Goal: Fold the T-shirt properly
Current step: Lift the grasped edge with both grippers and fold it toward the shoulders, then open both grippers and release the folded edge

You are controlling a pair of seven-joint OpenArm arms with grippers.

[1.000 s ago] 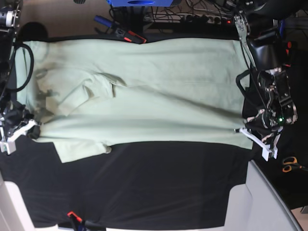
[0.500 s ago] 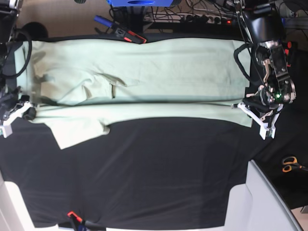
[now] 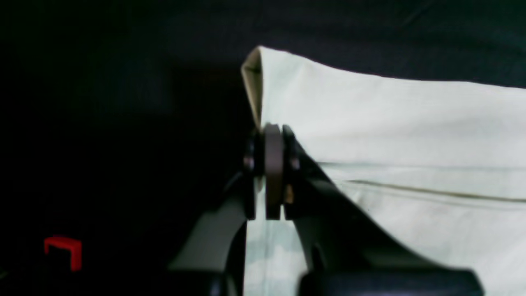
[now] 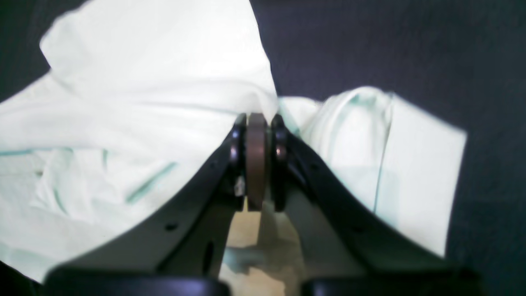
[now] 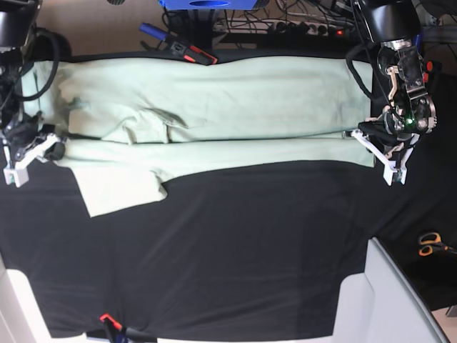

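On the black worktop (image 5: pixel 235 250) the T-shirt (image 5: pixel 214 107) lies stretched out long, along the far side. My left jaws are pinched on its hem end, and my right jaws are pinched on the cloth at the sleeve end. I think I am folding one long side over. I should move both ends together and keep the cloth tight, so the fold comes out straight.

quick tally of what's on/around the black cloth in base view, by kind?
Pale mint-green cotton T-shirt: 1
Robot claws, left claw and right claw: 2
Orange-handled scissors: 1
Black table cloth: 1
Total: 5
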